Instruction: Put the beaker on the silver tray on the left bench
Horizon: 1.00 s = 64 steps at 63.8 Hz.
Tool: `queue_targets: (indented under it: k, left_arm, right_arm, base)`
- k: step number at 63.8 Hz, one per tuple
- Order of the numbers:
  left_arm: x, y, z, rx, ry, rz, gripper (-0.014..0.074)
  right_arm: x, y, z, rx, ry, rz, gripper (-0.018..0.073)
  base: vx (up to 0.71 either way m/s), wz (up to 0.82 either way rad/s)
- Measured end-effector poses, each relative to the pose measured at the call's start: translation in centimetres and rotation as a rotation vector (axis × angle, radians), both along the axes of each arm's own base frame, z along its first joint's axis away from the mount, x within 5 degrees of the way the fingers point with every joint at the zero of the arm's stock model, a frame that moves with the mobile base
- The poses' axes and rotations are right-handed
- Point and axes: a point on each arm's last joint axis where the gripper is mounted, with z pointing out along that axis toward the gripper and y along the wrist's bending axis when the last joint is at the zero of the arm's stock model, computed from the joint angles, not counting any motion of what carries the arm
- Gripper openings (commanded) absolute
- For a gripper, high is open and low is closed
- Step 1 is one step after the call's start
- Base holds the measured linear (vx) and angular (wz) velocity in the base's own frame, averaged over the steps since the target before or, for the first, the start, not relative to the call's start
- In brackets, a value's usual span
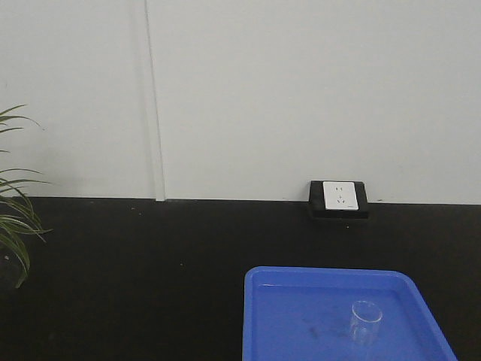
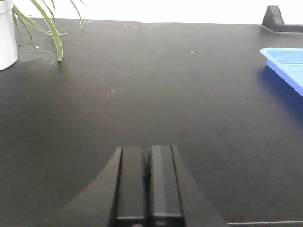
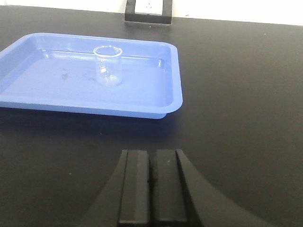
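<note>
The beaker (image 3: 108, 66) is seen upright inside the blue tray (image 3: 175, 80), stood on the tray floor and clear of every rim. Clear glass, straight-sided, faint printed marks on the wall. In the front view it is placed a little right of the tray's middle, near the lower edge of the frame. Dark smudges are noted on the tray floor to its left.

The blue tray is laid flat on the black bench (image 1: 150, 271), right of centre in the front view, and is cut off there by the bottom edge.

The right gripper (image 3: 152, 179) is pointed at the tray's near rim from the front and is kept well apart from the beaker. Its fingers are pressed together with only a thin seam left between them, and nothing is pinched. The left gripper (image 2: 147, 175) is likewise closed finger to finger with nothing held, and is pointed across the bench surface. A corner of the blue tray is caught at the right edge of its view.

A wall socket (image 1: 340, 197) in a black housing is set at the back of the bench, behind the tray, against the white wall (image 1: 301, 90). A plant (image 2: 47, 23) in a white pot (image 2: 5, 35) is stood at the far left of the bench, well apart from the tray.
</note>
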Motion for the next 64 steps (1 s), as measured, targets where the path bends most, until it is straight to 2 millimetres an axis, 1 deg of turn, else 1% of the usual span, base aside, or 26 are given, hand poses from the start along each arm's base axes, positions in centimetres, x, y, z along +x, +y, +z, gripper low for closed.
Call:
queue_targets:
  k: [64]
  left_arm:
    - [0.00, 0.00, 0.00, 0.000, 0.000, 0.000, 0.0001]
  right_arm:
    - [0.00, 0.00, 0.00, 0.000, 0.000, 0.000, 0.0048]
  base:
    - [0.01, -0.02]
